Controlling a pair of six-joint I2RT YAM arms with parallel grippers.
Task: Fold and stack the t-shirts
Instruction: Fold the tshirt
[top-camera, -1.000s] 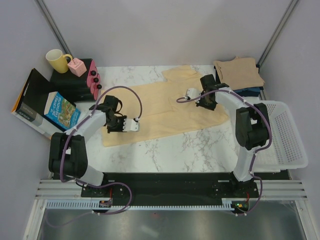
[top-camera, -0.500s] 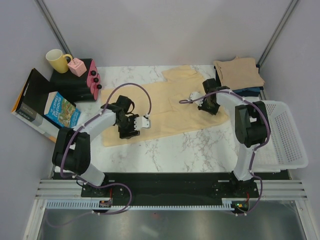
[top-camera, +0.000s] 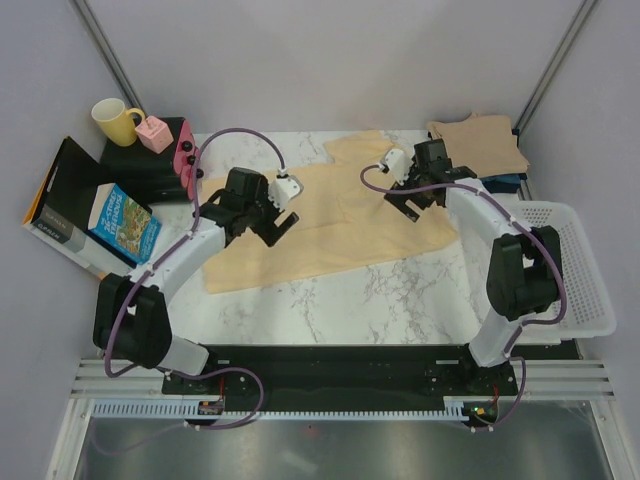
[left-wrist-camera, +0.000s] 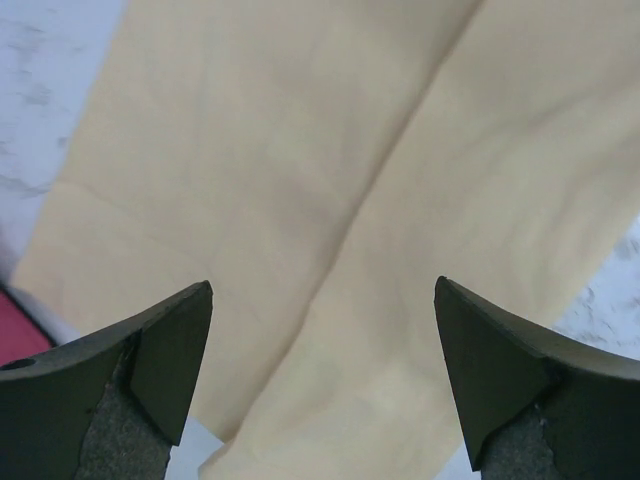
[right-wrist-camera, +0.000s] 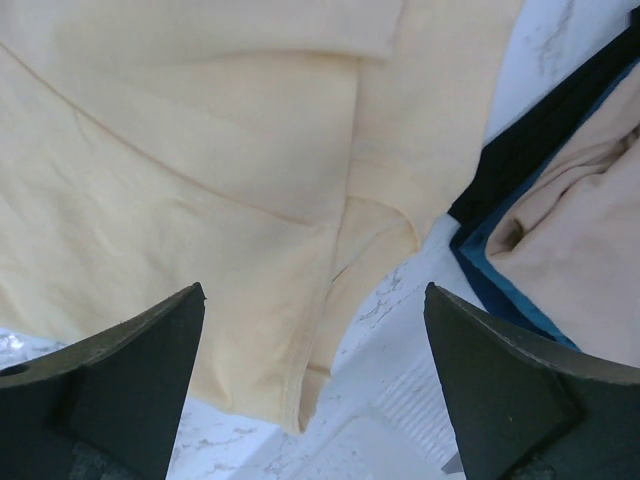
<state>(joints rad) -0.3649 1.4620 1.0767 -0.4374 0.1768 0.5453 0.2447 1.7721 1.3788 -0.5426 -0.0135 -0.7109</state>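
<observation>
Top external: cream t-shirt (top-camera: 330, 215) is spread flat mid-table on the marble top (top-camera: 400, 290). Its long axis runs left-right, the left end skewed nearer the arm bases. One sleeve flap pokes out at the far edge, centre. Can't tell which end has the collar. Left wrist view shows a long crease across the cream t-shirt (left-wrist-camera: 330, 180). Right wrist view shows a folded-over layer and a seam near the edge of the cream t-shirt (right-wrist-camera: 200, 180).

Delta vs one second ago: both pincers were down on the cloth and pinched. Now both are spread wide and raised off it, and both have shifted toward the far side. The shirt outline looks about unchanged.

- left gripper (top-camera: 268, 222) over the shirt's left half, jaws fully apart, nothing between them. Left wrist view of left gripper (left-wrist-camera: 322, 285) shows only cloth below.
- right gripper (top-camera: 410, 200) over the right half, near the sleeve, jaws fully apart, holding nothing. Right wrist view of right gripper (right-wrist-camera: 314, 290) agrees.

Stack at the far right corner: tan t-shirt (top-camera: 480, 142) is on top, folded. Under it the right wrist view shows the teal t-shirt (right-wrist-camera: 505, 290) edge, then the black t-shirt (right-wrist-camera: 560, 115) edge.

Containers: white mesh basket (top-camera: 580, 290) sits at the right table edge, just nearer than the stack. Yellow mug (top-camera: 115, 120) is at far left on a black box (top-camera: 140, 165). Mug contents can't be seen.
</observation>
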